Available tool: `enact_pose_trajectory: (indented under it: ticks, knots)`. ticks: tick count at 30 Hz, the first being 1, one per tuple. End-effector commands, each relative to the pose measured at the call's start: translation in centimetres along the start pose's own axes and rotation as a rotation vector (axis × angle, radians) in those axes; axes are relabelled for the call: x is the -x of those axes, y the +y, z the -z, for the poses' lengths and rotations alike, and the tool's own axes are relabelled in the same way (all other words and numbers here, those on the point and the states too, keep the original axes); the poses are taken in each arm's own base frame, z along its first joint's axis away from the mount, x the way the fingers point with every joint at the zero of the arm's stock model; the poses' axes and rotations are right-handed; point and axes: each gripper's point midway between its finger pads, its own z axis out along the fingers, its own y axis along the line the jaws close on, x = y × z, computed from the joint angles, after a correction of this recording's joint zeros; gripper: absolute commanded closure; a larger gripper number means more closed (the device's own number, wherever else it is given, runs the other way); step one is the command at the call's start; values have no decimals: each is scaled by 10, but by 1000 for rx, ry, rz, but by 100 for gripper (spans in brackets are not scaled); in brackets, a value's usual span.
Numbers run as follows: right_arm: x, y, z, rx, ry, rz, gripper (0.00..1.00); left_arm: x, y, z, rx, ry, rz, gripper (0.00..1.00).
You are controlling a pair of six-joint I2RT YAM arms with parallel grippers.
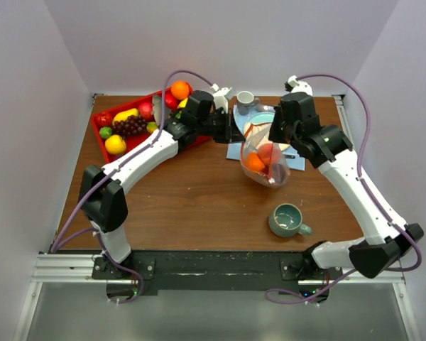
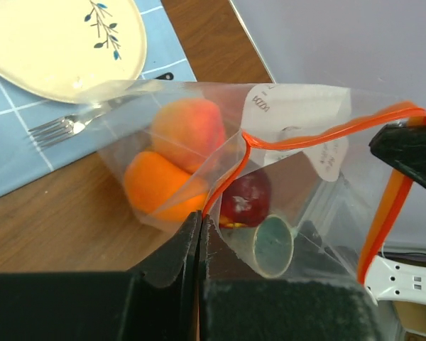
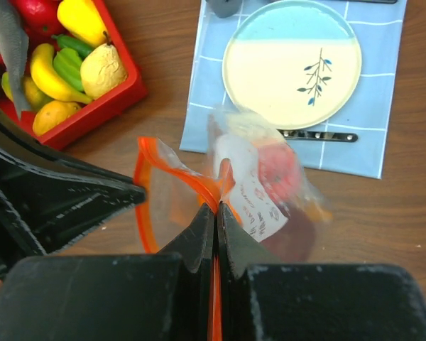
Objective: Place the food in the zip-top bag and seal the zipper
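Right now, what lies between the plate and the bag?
A fork lies there on the blue mat, between the plate and the bag. The left wrist view shows it clearly.

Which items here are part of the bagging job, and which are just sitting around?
Job: zip-top bag, its zipper, orange and peach inside, food in the red tray, left gripper and right gripper, both pinching the bag's edge.
Lying about: plate, fork, blue placemat, green mug, white cup.
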Motion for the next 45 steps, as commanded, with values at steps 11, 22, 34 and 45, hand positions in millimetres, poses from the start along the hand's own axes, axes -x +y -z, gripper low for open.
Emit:
enact_pose_trajectory:
  ticks: [11, 22, 34, 45]
  knots:
    - [-36, 58, -56, 230, 86, -93, 100, 70, 88, 38, 395, -302, -92, 21]
    - [-25, 72, -61, 270, 82, -103, 100, 109, 218, 36, 863, -259, -272, 11]
    - [-23, 77, -57, 291, 93, -90, 100, 73, 293, -10, 830, -103, -293, 9]
    - [-23, 78, -56, 296, 103, -85, 100, 54, 297, -12, 806, -80, -235, 13]
